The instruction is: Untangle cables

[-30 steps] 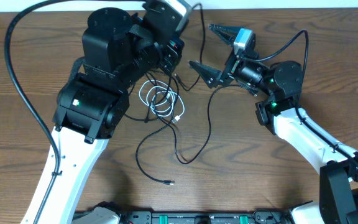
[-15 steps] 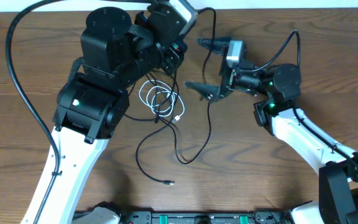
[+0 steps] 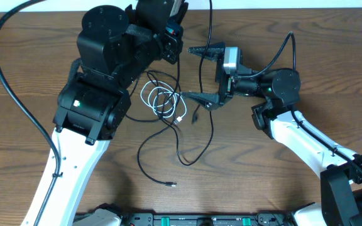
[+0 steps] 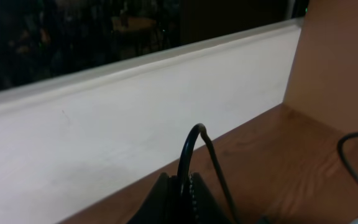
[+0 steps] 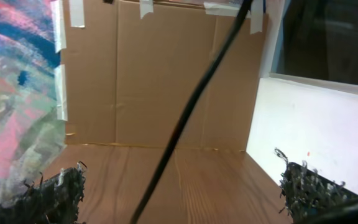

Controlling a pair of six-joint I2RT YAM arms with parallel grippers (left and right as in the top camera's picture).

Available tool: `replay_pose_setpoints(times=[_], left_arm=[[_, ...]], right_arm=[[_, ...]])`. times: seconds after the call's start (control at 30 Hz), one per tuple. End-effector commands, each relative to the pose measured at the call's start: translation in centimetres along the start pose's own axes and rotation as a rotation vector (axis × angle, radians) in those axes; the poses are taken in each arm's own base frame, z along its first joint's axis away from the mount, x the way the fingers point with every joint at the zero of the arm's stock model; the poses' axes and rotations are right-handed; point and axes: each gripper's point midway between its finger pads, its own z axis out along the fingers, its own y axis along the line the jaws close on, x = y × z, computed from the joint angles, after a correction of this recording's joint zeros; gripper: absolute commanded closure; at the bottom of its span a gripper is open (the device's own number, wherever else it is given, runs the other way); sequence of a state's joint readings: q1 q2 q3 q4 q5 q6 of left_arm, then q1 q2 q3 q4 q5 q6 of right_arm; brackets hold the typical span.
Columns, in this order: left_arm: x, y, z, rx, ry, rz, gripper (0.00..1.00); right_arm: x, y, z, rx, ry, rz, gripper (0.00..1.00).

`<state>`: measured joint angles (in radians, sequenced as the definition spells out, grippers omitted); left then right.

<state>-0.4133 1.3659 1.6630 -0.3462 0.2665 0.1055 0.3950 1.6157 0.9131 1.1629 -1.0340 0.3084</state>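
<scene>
Cables [image 3: 168,113] lie tangled on the tabletop [image 3: 263,188]. The white cable [image 3: 151,95] is wound in a tight coil, and one black cable [image 3: 139,158] sprawls from that coil toward the near edge, ending in a small plug [image 3: 171,184]. Beyond the coil, toward the far edge, the left hand [image 4: 181,185] is pinched fully closed on a black cable loop [image 4: 186,144] that arches up out of its fingertips. To the right of the coil, the right hand [image 3: 205,74] is spread wide and grips nothing, while a raised black cable [image 3: 200,66] passes between its fingers [image 3: 201,96] without touching either.
</scene>
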Motion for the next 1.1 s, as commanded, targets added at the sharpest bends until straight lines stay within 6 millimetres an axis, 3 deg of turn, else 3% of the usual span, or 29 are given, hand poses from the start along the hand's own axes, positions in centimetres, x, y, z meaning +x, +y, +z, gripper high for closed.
replay_pose_setpoints(times=[0.0,0.23,0.37,0.43,0.57,0.6,0.73,0.77,0.83,0.87,0.9,0.97,1.07], left_arm=[[-0.5,-0.3,0.1,0.020,-0.015,-0.138,0.93],[-0.1,-0.1,0.7,0.019,-0.004,-0.257,0.93],[0.5,0.0,1.6,0.018,0.009,-0.330,0.93],[0.6,0.1,2.0,0.018,0.007,-0.349,0.92],[0.6,0.5,2.2,-0.002,0.000,-0.348,0.93],[0.5,0.6,2.2,-0.007,-0.004,-0.347,0.92],[0.4,1.2,2.2,-0.038,-0.012,-0.346,0.90],[0.4,1.2,2.2,-0.038,-0.012,-0.346,0.83],[0.4,1.2,2.2,-0.039,-0.012,-0.346,0.56],[0.4,1.2,2.2,-0.039,-0.012,-0.345,0.35],[0.4,1.3,2.2,-0.045,-0.013,-0.345,0.24],[0.5,1.5,2.2,-0.053,-0.012,-0.316,0.10],[0.7,1.4,2.2,-0.055,0.000,-0.298,0.09]], right_arm=[[-0.2,-0.7,0.2,0.042,-0.013,0.023,0.01],[0.0,-1.4,0.2,0.081,-0.013,0.042,0.01],[0.1,-0.8,0.7,0.064,-0.013,0.050,0.06],[0.2,-0.5,1.0,0.057,-0.011,0.055,0.21],[0.7,-0.6,1.0,0.061,0.005,0.072,0.85],[0.9,-0.7,1.0,0.065,0.010,0.080,0.97],[1.3,-1.7,0.7,0.113,0.019,0.106,0.99],[1.3,-1.8,0.7,0.118,0.018,0.106,0.99],[1.2,-2.2,0.6,0.139,0.012,0.104,0.99],[1.1,-2.5,0.5,0.156,0.007,0.104,0.99],[1.0,-2.9,0.3,0.176,0.003,0.102,0.99],[0.7,-4.3,-0.6,0.237,-0.009,0.092,0.99],[0.3,-6.3,-1.9,0.324,-0.026,0.080,0.99]])
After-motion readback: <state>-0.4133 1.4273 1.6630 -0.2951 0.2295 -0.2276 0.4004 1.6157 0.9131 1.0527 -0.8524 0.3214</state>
